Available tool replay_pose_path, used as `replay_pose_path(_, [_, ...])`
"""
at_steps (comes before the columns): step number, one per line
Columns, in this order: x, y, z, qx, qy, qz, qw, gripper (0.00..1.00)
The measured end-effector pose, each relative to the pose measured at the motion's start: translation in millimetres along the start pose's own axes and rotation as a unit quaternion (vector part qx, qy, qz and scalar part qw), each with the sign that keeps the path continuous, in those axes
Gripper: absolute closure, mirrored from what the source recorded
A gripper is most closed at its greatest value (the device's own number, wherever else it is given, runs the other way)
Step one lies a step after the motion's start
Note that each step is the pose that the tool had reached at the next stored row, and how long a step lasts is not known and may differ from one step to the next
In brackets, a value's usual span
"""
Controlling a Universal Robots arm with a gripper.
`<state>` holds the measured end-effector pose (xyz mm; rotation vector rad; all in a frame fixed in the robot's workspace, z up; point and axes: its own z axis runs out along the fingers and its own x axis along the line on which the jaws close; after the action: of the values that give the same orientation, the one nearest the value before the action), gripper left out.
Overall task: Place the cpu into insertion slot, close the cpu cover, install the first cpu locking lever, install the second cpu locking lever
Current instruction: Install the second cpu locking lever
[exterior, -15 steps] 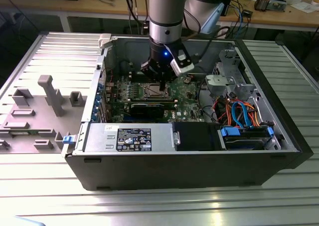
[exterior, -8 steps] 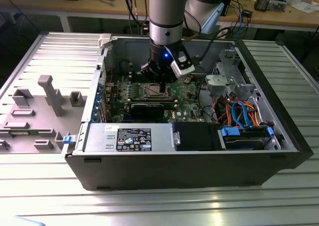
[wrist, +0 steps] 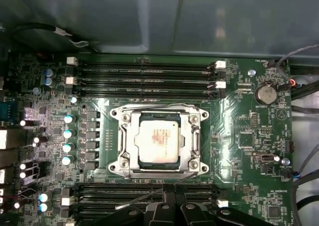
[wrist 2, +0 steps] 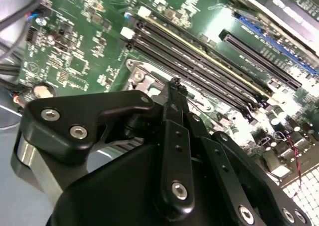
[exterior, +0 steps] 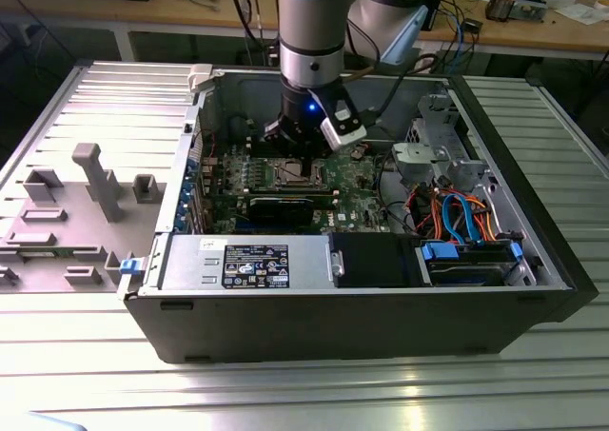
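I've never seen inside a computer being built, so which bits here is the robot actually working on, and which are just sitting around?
Part of the job:
- cpu, seated in its socket
- cpu cover, closed flat around it
- gripper, at the socket's edge

Just there:
- memory slots
- round battery
- power supply box
- blue and orange cables
- grey plastic tray outside the case

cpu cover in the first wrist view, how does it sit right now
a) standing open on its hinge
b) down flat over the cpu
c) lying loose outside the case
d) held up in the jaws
b: the cpu cover lies flat as a silver frame around the cpu, whose metal top shows through its window; the gripper is just at the socket's edge.
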<state>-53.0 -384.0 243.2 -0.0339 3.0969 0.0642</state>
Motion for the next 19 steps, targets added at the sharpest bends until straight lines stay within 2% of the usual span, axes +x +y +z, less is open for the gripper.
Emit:
replay_pose_path(3, [7.2, 0.0, 0.2, 0.0, 0.0, 0.0, 1.0, 0.89])
replay_pose_path(16, [7.9, -0.1, 0.1, 0.0, 0.0, 0.0, 1.0, 0.89])
replay_pose_path(19, [7.0, -0.6, 0.2, -0.0004, 0.0023, 0.0, 1.0, 0.89])
